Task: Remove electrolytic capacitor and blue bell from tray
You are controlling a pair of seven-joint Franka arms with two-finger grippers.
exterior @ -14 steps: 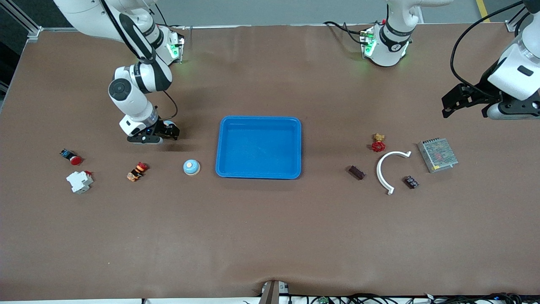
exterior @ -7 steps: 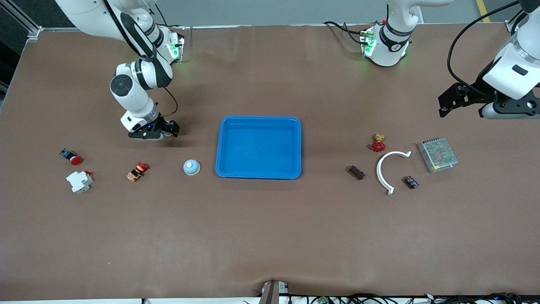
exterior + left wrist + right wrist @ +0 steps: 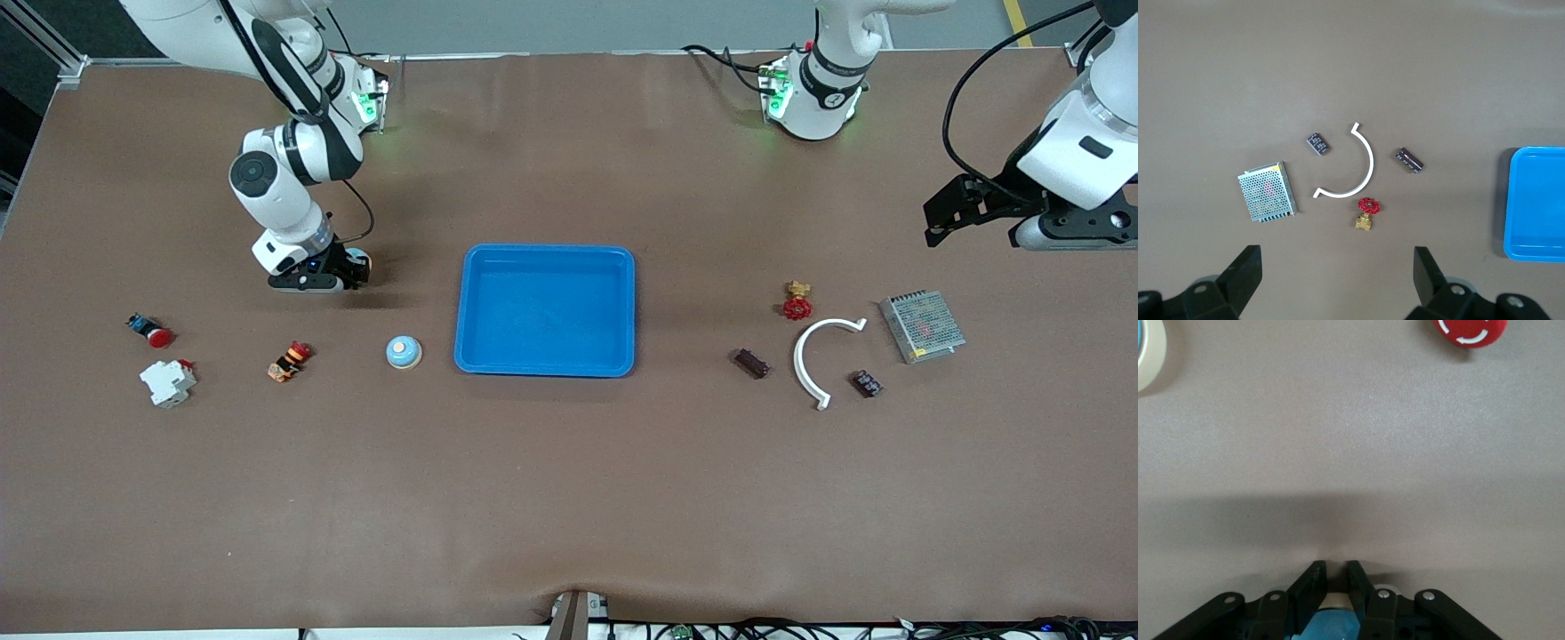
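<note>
Beside the blue tray (image 3: 544, 259), toward the right arm's end: service bell (image 3: 404, 352) on the table, right gripper (image 3: 356, 271) low nearby — jaws partly closed, a small blue-and-white object between them. Toward the left arm's end: dark capacitor (image 3: 752, 363) on the table; left gripper (image 3: 944, 216) aloft — jaws wide open.
</note>
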